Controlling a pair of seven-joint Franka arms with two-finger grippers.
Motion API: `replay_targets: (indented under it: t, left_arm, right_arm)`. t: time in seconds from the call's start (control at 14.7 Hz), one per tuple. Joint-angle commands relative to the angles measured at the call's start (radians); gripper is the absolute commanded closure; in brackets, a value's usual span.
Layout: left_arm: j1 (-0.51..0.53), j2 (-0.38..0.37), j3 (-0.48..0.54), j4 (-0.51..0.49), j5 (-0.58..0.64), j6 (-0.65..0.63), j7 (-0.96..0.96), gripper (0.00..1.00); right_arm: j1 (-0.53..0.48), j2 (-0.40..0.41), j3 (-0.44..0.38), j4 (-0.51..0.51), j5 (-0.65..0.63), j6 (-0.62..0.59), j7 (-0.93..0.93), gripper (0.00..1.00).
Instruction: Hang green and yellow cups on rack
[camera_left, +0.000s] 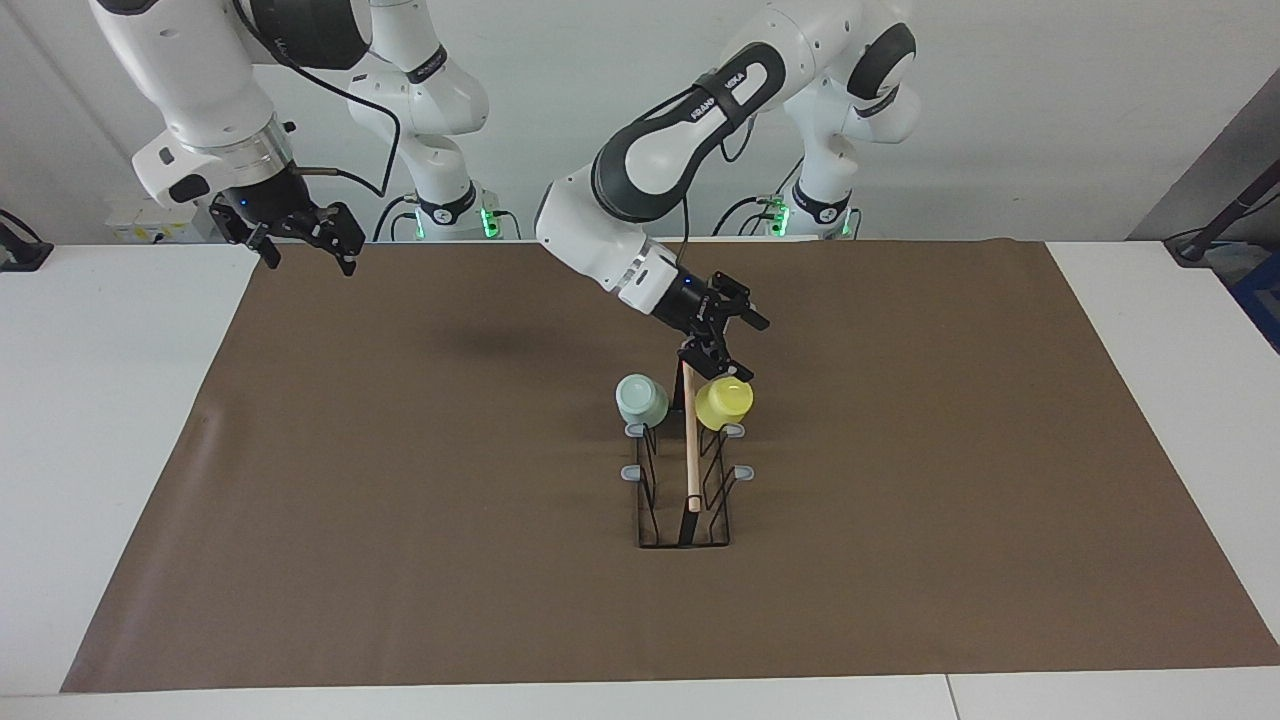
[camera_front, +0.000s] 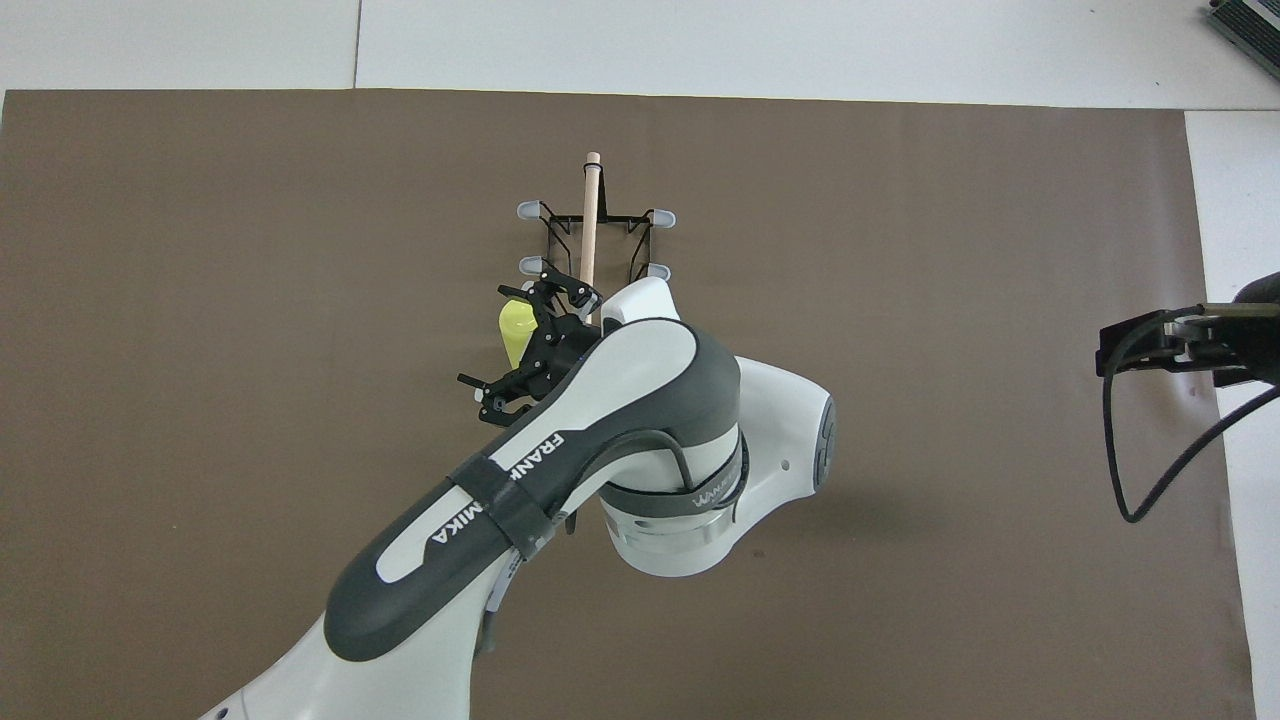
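The black wire rack (camera_left: 691, 470) (camera_front: 590, 215) with its wooden top dowel stands mid-mat. A mint green cup (camera_left: 641, 400) hangs upside down on the rack prong nearest the robots, on the right arm's side. A yellow cup (camera_left: 724, 402) (camera_front: 514, 328) hangs on the matching prong on the left arm's side. My left gripper (camera_left: 752, 350) (camera_front: 490, 340) hovers open just above the yellow cup, holding nothing. Raised over the mat's edge at its own end of the table, my right gripper (camera_left: 308, 255) waits open and empty. The left arm hides the green cup in the overhead view.
A brown mat (camera_left: 400, 520) covers most of the white table (camera_left: 110, 420). Several grey-tipped prongs (camera_left: 630, 472) on the rack stand bare. The left arm's elbow (camera_front: 650, 450) hangs over the mat between the rack and the robots.
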Motion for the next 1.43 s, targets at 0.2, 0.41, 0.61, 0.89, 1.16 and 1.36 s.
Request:
replay_targets:
  t: [0.2, 0.41, 0.61, 0.89, 1.16, 1.36]
  left_arm:
    - [0.02, -0.302, 0.208, -0.222, -0.243, 0.286, 0.414, 0.0]
    - [0.023, -0.372, 0.316, -0.253, -0.359, 0.377, 0.72, 0.0]
    - [0.039, -0.431, 0.403, -0.253, -0.486, 0.443, 1.032, 0.0]
    - [0.173, -0.494, 0.414, -0.253, -0.7, 0.482, 1.447, 0.0]
    - [0.321, -0.506, 0.416, -0.253, -0.851, 0.508, 1.839, 0.0]
    - [0.376, -0.503, 0.458, -0.226, -1.009, 0.496, 2.104, 0.0]
  right_arm:
    - [0.108, 0.01, -0.133, 0.026, -0.007, -0.017, -0.062, 0.0]
    - [0.111, -0.002, -0.131, 0.009, -0.007, -0.034, -0.062, 0.0]
    - [0.113, -0.003, -0.127, 0.004, -0.016, -0.016, -0.069, 0.0]
    - [0.122, 0.001, -0.121, 0.01, -0.004, -0.014, -0.085, 0.0]
    - [0.117, 0.01, -0.122, 0.018, 0.074, 0.048, -0.037, 0.0]
    - [0.119, 0.01, -0.122, 0.027, 0.072, 0.004, -0.037, 0.0]
